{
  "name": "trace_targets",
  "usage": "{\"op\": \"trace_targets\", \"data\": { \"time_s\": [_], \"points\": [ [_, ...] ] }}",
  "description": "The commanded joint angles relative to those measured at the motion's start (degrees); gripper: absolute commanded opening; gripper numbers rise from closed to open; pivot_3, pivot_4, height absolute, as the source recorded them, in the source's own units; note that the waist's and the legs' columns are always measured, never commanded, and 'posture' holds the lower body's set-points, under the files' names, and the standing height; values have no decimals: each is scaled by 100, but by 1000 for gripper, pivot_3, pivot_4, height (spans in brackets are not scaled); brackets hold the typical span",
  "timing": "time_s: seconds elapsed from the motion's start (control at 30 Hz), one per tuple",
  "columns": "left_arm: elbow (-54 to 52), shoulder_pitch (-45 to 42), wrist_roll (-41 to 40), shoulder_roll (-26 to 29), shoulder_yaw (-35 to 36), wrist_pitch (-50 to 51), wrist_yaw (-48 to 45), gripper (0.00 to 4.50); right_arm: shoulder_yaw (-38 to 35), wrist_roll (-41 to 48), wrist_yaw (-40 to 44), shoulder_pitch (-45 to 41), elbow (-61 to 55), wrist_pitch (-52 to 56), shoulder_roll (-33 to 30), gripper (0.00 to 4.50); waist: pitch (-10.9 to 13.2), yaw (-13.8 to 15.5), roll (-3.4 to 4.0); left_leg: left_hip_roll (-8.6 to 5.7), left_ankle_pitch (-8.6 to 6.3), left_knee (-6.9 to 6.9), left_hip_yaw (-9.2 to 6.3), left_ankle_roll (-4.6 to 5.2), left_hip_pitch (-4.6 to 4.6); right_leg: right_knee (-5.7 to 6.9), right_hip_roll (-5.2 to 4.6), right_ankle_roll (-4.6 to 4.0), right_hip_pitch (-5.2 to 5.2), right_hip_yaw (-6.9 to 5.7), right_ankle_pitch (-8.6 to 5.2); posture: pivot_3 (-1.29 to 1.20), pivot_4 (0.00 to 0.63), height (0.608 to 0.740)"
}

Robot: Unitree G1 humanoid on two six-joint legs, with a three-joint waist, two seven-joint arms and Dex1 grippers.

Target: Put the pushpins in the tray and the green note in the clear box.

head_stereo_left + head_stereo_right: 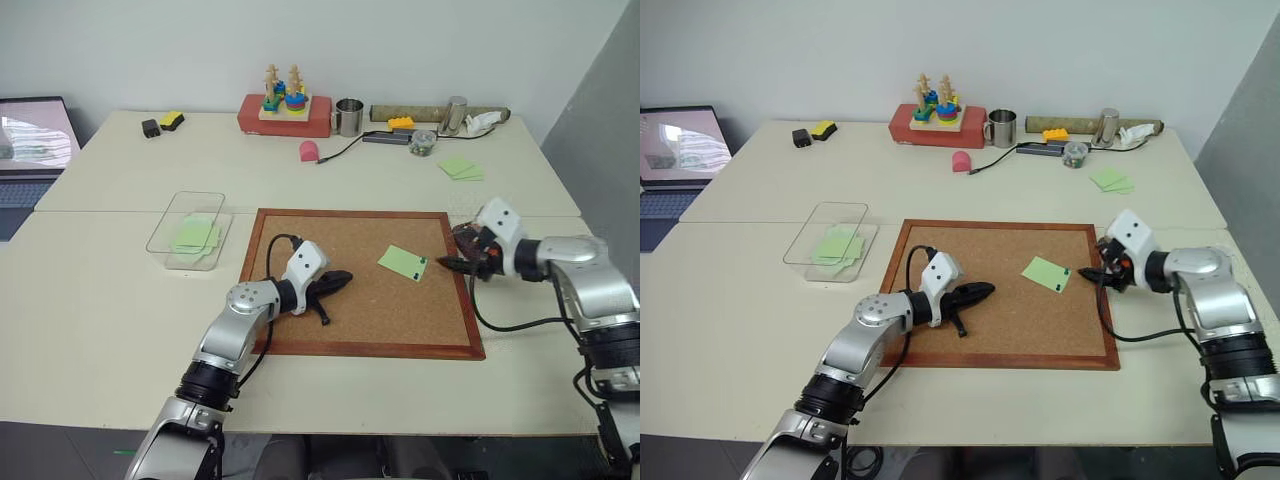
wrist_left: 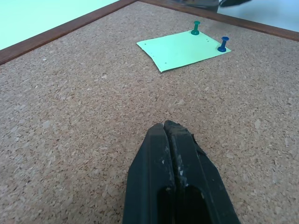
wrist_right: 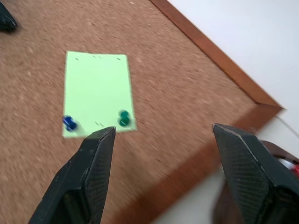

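The green note (image 1: 403, 263) lies flat on the cork board (image 1: 300, 330), right of the board's centre, turned so its long axis points roughly to ten and four o'clock in the head view. Two pushpins, one green (image 2: 195, 28) and one blue (image 2: 224, 44), stand upright in the edge nearest the right gripper (image 1: 447, 264). That gripper hovers at the board's right rim, at three o'clock from the note, its fingers spread wide and holding nothing. Just behind it sits the tray (image 1: 466, 238), off the board's right side. The left gripper (image 1: 338, 281) rests on the cork at nine o'clock from the note, its fingers pressed together and empty. The clear box (image 1: 166, 228), at ten o'clock off the board, holds other green notes.
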Motion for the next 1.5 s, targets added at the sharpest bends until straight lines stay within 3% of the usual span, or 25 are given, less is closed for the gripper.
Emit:
{"op": "trace_targets", "data": {
  "time_s": [0.03,0.27,0.87,1.5],
  "points": [
    [169,173,118,33,-214,102,-89,0,18,37,-91,-7,17,-30,122,3466,0,0,0,0,0,-1,-1,0,0,0,0,0,0,-1,0,0,150,740],
    [153,184,126,40,-211,110,-81,0,37,26,-162,-52,312,-155,281,3466,0,0,0,0,0,-1,0,0,0,0,0,0,-1,-1,0,0,150,740],
    [174,195,137,64,-206,103,-87,0,18,119,-153,10,357,-140,396,55,0,-2,0,0,0,0,0,0,1,0,1,0,-1,-1,0,0,150,740],
    [182,260,182,53,-258,112,-63,0,-639,1138,-56,50,-408,724,294,55,-1,-2,1,1,0,-1,-2,0,0,0,1,0,0,-1,0,0,150,740]
  ]
}}
